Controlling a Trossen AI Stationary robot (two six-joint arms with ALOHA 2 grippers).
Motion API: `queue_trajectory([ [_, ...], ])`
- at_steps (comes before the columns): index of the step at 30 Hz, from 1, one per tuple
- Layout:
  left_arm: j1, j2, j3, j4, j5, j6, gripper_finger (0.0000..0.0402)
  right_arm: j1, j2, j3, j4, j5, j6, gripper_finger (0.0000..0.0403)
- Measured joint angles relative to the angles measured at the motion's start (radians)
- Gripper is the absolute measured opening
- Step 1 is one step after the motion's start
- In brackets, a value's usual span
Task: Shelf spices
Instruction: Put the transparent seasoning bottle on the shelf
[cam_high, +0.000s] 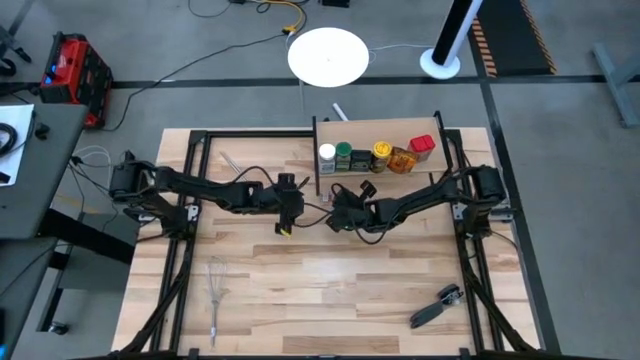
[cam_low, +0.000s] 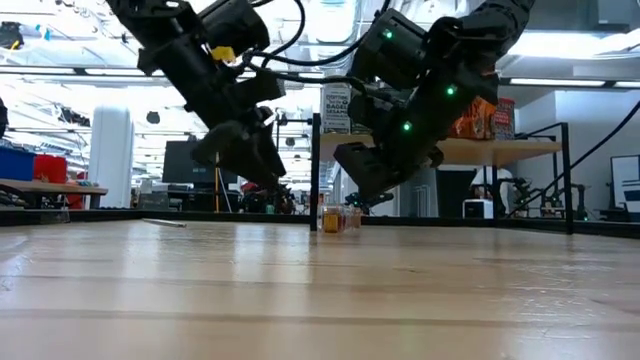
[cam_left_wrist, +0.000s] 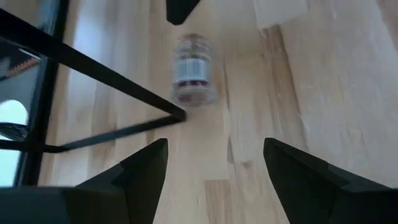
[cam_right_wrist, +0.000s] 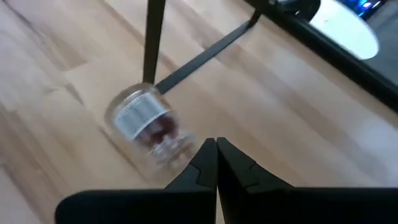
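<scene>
**Left claw spread, loose jar just ahead by the shelf post**

Left claw hangs with fingers spread wide and nothing between them; right claw has its fingers pressed together, also holding nothing. One small clear jar with a white label and dark reddish contents lies loose on the table, just beside the shelf's black corner post and foot rail. From my left claw the jar lies straight ahead, a bit off centre. It looks to be on its side, long axis along the table, though the wrist views blur it. From the right claw it sits just in front, nearly touching the tips. Six other spices already stand in a row on the shelf. I judge the left arm better placed: its fingers are already parted, while the right would need to part first.
</scene>
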Motion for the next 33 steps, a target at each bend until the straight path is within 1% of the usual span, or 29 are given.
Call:
queue_trajectory([
  [2, 0.004, 0.009, -0.016, 0.064, -0.001, 0.007, 0.0256, 0.000, 0.000, 0.000, -0.001, 0.028, -0.006, 0.0004],
  [5, 0.014, 0.011, -0.035, 0.097, 0.015, 0.006, 0.0256, -0.003, 0.000, -0.001, 0.043, 0.030, -0.037, 0.0004],
  [9, 0.024, 0.028, -0.036, 0.107, 0.076, -0.003, 0.0256, -0.021, 0.000, 0.000, 0.072, -0.015, -0.038, 0.0004],
  [13, 0.025, 0.042, -0.035, 0.111, 0.171, -0.008, 0.0256, -0.024, 0.000, 0.000, 0.067, -0.050, -0.037, 0.0004],
  [18, 0.024, 0.045, -0.035, 0.145, 0.300, -0.023, 0.0256, -0.023, 0.000, 0.000, 0.069, -0.124, -0.003, 0.0003],
  [23, 0.024, 0.045, -0.035, 0.203, 0.322, -0.041, 0.0256, -0.024, 0.000, 0.000, 0.069, -0.176, 0.009, 0.0003],
  [33, 0.023, 0.045, -0.035, 0.208, 0.324, -0.042, 0.0256, -0.018, -0.002, 0.000, 0.040, -0.369, 0.032, 0.0003],
])
